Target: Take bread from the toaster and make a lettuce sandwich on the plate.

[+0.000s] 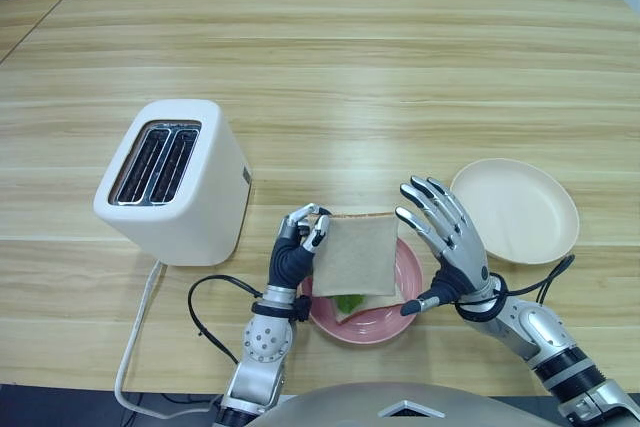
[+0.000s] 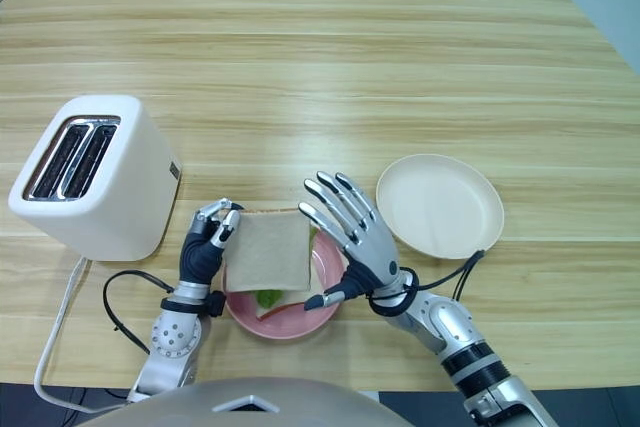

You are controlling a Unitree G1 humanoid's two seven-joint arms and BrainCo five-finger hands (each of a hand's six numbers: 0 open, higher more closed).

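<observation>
Toaster (image 1: 172, 182) left of plate (image 1: 408, 277)

- One white box-shaped toaster (image 1: 180, 187), two slots on top.
- Two round plates: one pink plate (image 1: 408, 275), one cream plate (image 1: 515, 209).
- Two tan bread slices: upper slice (image 1: 355, 255), lower slice (image 1: 346, 316) with only its edge showing.
- One green lettuce leaf (image 1: 349, 302).

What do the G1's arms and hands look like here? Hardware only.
Left hand and right hand match: silver finger shells over black joints. Silver forearms with black bands. A black cable loops out from each wrist.
</observation>
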